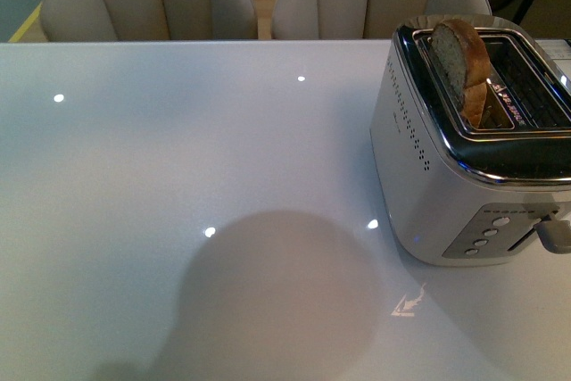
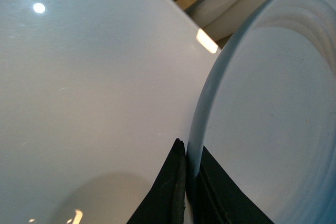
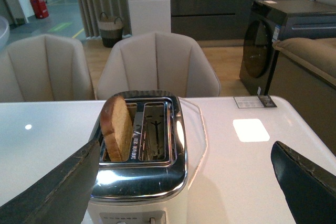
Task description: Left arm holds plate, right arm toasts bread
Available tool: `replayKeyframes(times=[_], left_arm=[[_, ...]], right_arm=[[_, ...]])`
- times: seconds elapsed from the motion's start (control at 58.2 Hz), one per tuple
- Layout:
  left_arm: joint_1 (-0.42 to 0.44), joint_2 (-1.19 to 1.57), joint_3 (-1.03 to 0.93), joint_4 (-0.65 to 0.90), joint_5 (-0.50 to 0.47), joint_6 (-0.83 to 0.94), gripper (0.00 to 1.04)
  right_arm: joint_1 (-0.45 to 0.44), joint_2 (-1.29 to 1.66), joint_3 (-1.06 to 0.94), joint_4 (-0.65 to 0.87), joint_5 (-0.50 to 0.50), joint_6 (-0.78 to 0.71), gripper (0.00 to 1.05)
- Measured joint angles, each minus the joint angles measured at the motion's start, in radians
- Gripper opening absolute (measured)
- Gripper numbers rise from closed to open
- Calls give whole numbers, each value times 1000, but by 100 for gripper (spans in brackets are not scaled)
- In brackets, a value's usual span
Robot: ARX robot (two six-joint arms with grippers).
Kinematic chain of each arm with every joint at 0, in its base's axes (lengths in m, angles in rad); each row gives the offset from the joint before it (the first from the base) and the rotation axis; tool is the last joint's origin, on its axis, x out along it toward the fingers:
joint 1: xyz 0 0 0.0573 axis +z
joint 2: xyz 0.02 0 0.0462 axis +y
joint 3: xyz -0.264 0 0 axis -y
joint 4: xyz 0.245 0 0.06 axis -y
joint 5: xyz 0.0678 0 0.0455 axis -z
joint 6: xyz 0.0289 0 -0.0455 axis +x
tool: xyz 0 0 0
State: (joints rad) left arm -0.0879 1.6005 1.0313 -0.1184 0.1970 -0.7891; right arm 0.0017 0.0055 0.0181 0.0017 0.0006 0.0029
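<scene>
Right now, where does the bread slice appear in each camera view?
Front view: upper right, the bread stands up out of the toaster.
Left wrist view: not in it.
Right wrist view: the bread near the middle, in the toaster's slot.
Shared landmark: the white table, in all three.

The left hand [image 2: 190,153] and right hand [image 3: 184,156] are matte black, tapering wedges with scuffed edges.

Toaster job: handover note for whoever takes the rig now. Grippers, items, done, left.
Left gripper: shut on the plate rim, plate held above the table.
Right gripper: open, empty, facing the toaster.
Bread: standing in one toaster slot, sticking out; other slot empty.
Done: plate lifted, bread loaded.
Left: likely press the lever; toasting state unclear.
</scene>
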Motion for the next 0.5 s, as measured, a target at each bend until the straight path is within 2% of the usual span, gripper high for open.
replayKeyframes(times=[0.138,0.275,0.498], left_arm=[[137,0,-100,13,68,139,3],[225,23,-186,67,128,249,3],[288,137,-288,206,202,360,3]], right_arm=[[0,0,0,0,0,0,96],[0,0,0,0,0,0,96],[0,0,0,0,0,0,96]])
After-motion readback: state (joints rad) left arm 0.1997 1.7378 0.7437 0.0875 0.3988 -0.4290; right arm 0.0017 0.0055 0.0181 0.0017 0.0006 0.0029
